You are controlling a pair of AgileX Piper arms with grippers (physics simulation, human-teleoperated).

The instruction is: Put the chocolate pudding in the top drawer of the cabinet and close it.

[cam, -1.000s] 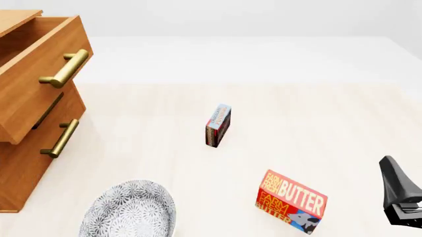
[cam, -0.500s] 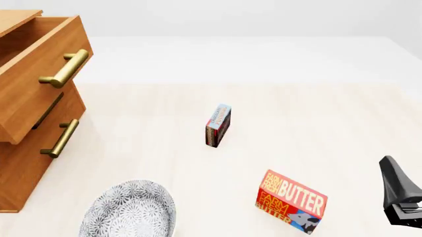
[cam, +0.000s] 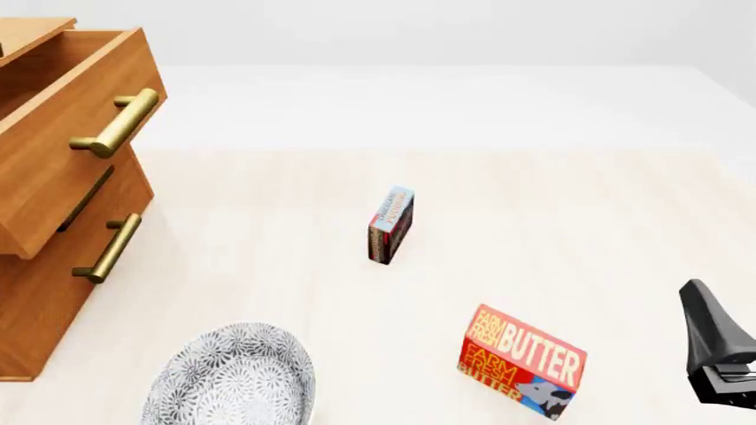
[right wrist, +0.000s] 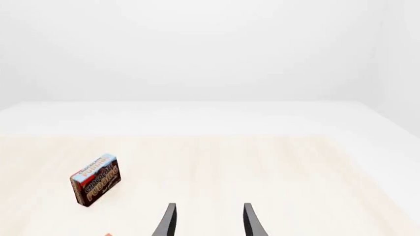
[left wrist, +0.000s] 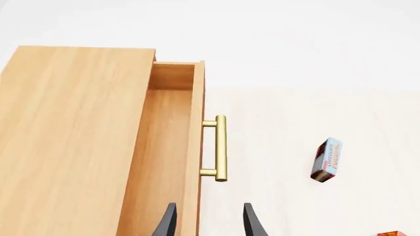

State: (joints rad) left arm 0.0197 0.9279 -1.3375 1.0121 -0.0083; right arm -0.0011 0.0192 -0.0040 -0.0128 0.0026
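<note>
The chocolate pudding stands on edge at the middle of the table, light blue top up; it also shows as the pudding box and the pudding box. The cabinet is at the left, with its top drawer pulled open and the brass handle facing out. The drawer's inside looks empty. My left gripper hangs open above the drawer's front board, holding nothing. My right gripper is open and empty, well to the right of the pudding; a dark part of it shows at the right edge.
A red-and-yellow BUTTER box stands at the front, right of centre. A grey patterned plate lies at the front left, close to the cabinet's base. A lower drawer with a like handle is shut.
</note>
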